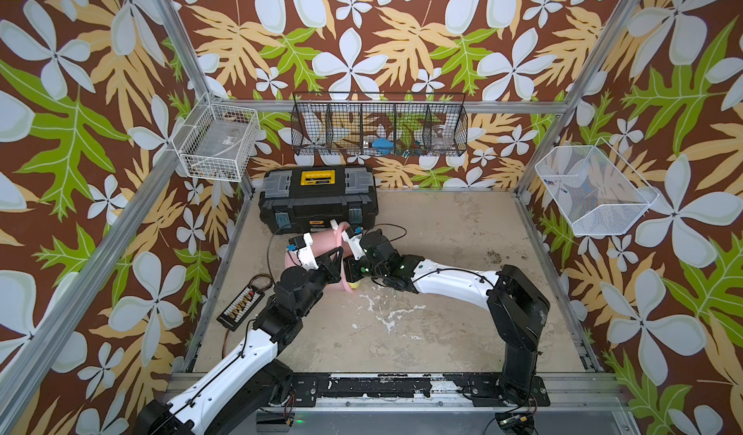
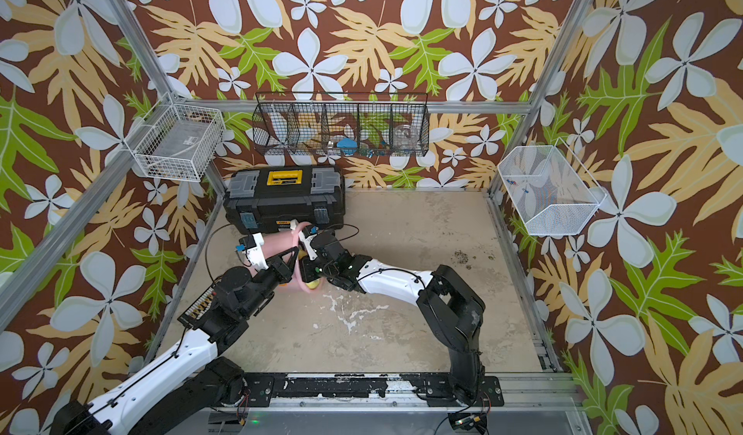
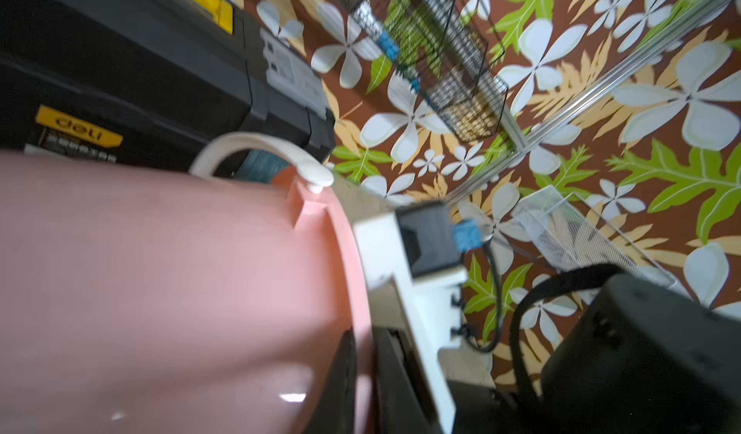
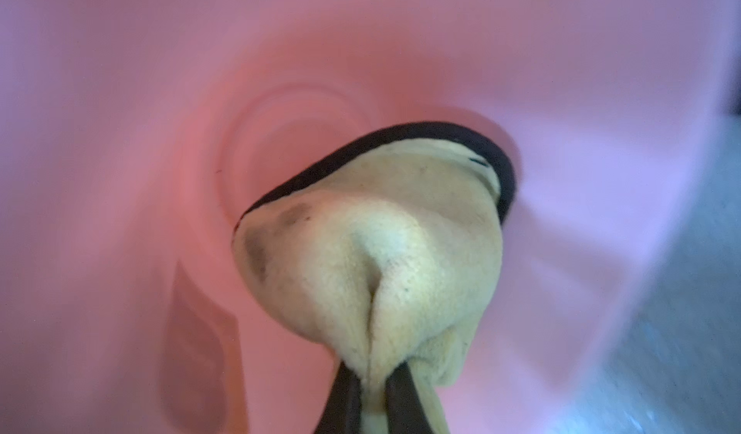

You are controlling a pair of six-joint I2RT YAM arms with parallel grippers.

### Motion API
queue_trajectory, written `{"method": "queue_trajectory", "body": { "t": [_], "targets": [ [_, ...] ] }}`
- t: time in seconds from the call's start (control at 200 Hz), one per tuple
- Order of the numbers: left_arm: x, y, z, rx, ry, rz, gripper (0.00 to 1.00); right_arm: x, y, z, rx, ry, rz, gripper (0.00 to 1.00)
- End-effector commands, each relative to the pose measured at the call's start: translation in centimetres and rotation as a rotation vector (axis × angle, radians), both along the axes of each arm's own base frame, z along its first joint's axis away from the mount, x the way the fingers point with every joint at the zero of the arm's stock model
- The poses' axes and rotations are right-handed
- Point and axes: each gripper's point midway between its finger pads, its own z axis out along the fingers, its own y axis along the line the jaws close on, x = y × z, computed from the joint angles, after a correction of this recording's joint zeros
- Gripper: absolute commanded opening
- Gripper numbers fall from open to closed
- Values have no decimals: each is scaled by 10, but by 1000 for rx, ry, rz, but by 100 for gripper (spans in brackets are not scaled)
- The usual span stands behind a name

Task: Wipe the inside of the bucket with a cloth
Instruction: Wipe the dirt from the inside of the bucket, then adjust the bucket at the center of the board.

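Note:
The pink bucket (image 1: 324, 239) (image 2: 281, 240) lies on its side in front of the toolbox, its mouth turned toward the right arm. In the left wrist view my left gripper (image 3: 364, 337) is shut on the bucket's (image 3: 160, 271) rim, one finger outside and one inside the wall. My right arm reaches into the mouth, so its fingertips are hidden in both top views. In the right wrist view my right gripper (image 4: 371, 372) is shut on the yellow cloth (image 4: 373, 243), which bunches just inside the bucket's (image 4: 160, 131) mouth. A bit of cloth (image 1: 354, 285) shows at the rim.
The black-and-yellow toolbox (image 1: 317, 199) (image 2: 283, 195) stands right behind the bucket at the back left. A power strip (image 1: 241, 302) lies by the left wall. Wire baskets (image 1: 217, 143) (image 1: 595, 191) and a black rack (image 1: 380, 125) hang on the walls. Dark crumbs (image 1: 492, 256) dot the floor at the right.

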Motion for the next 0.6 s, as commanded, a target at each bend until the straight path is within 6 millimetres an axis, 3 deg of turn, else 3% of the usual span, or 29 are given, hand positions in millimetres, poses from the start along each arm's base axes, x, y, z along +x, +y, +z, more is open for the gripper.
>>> {"method": "queue_trajectory", "body": {
  "t": [0.0,0.365,0.596],
  "targets": [
    [-8,-6,-24,31,81,-49,0,6,9,14,47,-57,5,0],
    [-10,-5,-23,31,84,-51,0,12,11,12,65,-44,-10,0],
    [-17,-9,1,-34,21,-88,0,28,-23,12,9,-60,-133,0]
  ]
}}
